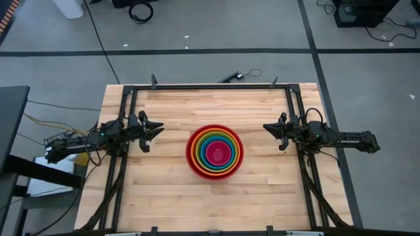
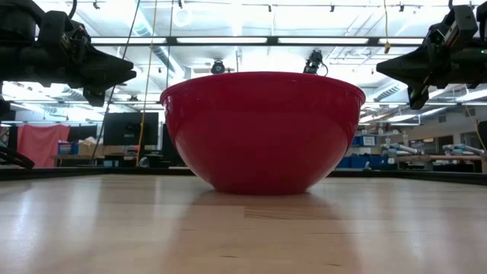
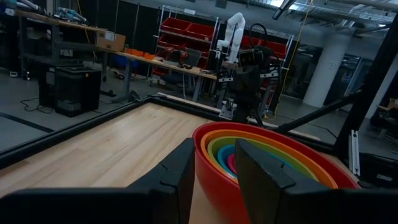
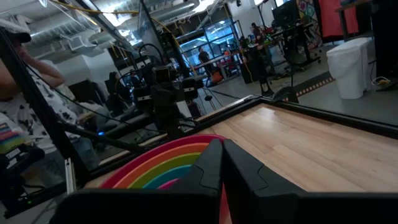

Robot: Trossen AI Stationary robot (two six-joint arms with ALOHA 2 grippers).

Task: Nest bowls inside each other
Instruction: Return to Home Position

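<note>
On table (image 1: 164, 203), nested bowls (image 1: 214, 152), left pincer (image 1: 157, 132) parted, right pincer (image 1: 268, 129) closed

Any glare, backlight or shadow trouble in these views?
High view: even light, soft shadow under the red bowl. Low view: ceiling lights glare behind it; the table shows its faint reflection. Wrist views: no strong glare on the inner bowls.
</note>
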